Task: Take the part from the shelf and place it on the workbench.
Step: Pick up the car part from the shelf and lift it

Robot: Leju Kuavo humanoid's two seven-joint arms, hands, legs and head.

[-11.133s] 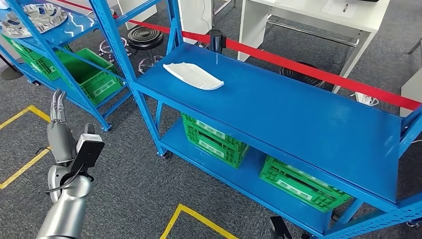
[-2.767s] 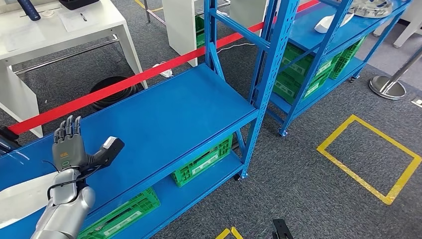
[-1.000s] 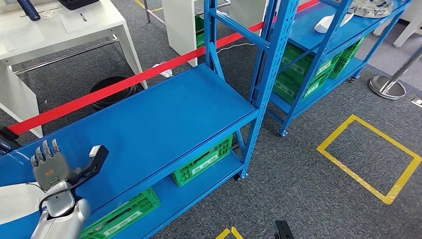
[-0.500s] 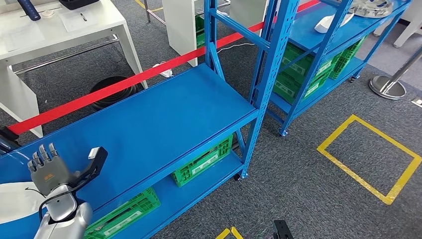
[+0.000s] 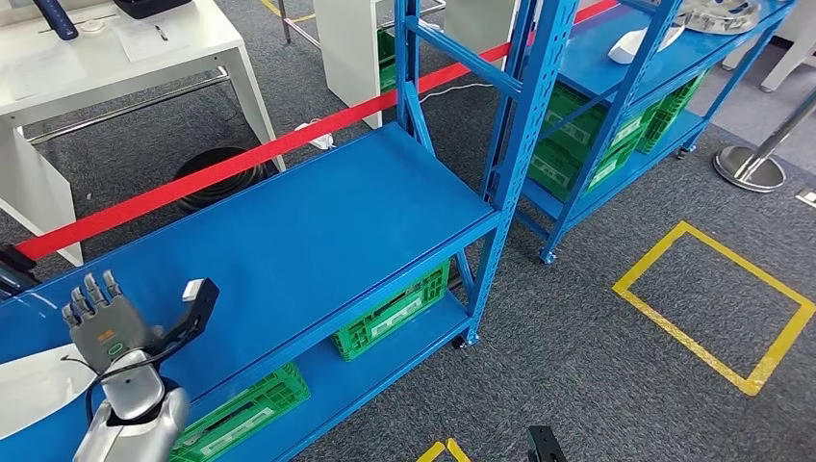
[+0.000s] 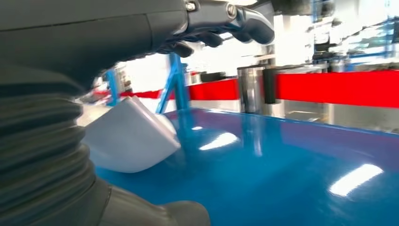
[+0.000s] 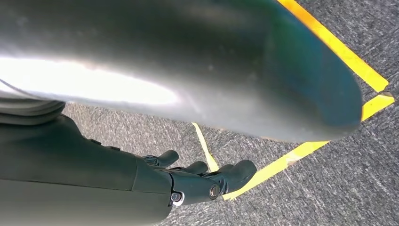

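The white curved part (image 5: 27, 387) lies at the left end of the blue shelf (image 5: 318, 226), cut off by the head view's left edge. My left hand (image 5: 104, 325) hovers just right of it, raised above the shelf with fingers spread and thumb out, holding nothing. In the left wrist view the white part (image 6: 128, 140) rests on the glossy blue shelf (image 6: 282, 169) beneath my fingers (image 6: 221, 23), apart from them. My right hand (image 7: 197, 181) hangs over grey carpet with fingers loosely extended and nothing in them. The white workbench (image 5: 144, 43) stands behind the shelf.
A red barrier tape (image 5: 241, 159) runs behind the shelf. Blue uprights (image 5: 520, 115) rise at its right end. Green crates (image 5: 390, 313) sit on the lower level. A second rack (image 5: 664, 48) at the far right holds a white part and metal parts. Yellow floor markings (image 5: 717, 303) lie right.
Since 11 s ago the camera has turned, putting the shelf's left end at the picture's lower left. My left hand dropped toward the part, then in the last second shifted slightly right.
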